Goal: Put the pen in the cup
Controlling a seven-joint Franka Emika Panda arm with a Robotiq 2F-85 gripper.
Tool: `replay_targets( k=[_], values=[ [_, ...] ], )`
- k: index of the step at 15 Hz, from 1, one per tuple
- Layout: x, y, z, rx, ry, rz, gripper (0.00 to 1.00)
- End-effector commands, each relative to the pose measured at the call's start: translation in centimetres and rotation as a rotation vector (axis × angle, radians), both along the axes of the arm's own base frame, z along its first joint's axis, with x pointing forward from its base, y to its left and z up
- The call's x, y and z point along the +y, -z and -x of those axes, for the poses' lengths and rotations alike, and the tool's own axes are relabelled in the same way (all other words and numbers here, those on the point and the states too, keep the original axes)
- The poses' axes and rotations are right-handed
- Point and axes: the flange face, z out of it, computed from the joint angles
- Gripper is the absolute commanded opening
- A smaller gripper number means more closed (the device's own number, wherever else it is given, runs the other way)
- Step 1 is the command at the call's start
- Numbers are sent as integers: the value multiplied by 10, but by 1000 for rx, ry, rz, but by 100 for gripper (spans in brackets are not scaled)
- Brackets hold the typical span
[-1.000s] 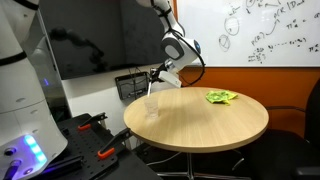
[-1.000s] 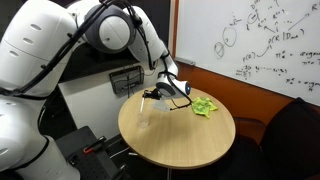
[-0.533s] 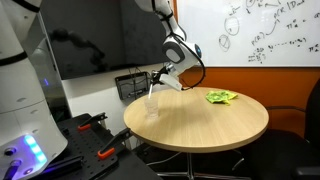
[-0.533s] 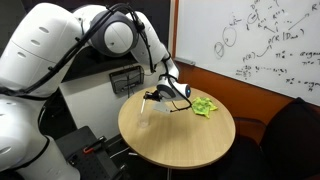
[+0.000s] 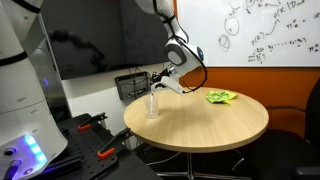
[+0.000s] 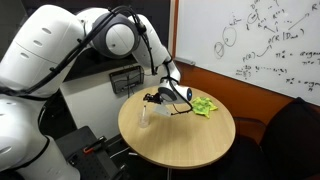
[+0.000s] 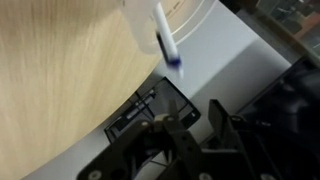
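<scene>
A clear plastic cup (image 5: 152, 105) stands near the edge of the round wooden table (image 5: 200, 125) and shows in both exterior views (image 6: 146, 117). In the wrist view a white pen with a blue tip (image 7: 164, 37) leans in the cup (image 7: 148, 14) at the top of the frame. My gripper (image 5: 163, 81) hovers just above and beside the cup (image 6: 159, 98). Its two fingers (image 7: 190, 140) stand apart with nothing between them. The pen is clear of the jaws.
A green crumpled thing (image 5: 221, 97) lies at the far side of the table (image 6: 205, 106). A black wire basket (image 5: 130, 84) stands behind the table edge (image 6: 125, 80). A whiteboard and a dark screen are at the back.
The gripper has moved down slightly and opened wider. The pen that hung from the jaws now rests in the cup, free of them.
</scene>
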Motion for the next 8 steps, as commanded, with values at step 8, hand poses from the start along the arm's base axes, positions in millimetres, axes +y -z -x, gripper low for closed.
replay_targets(
  k=[8],
  values=[
    [15,-34,-1,65,23,144,100]
  ],
)
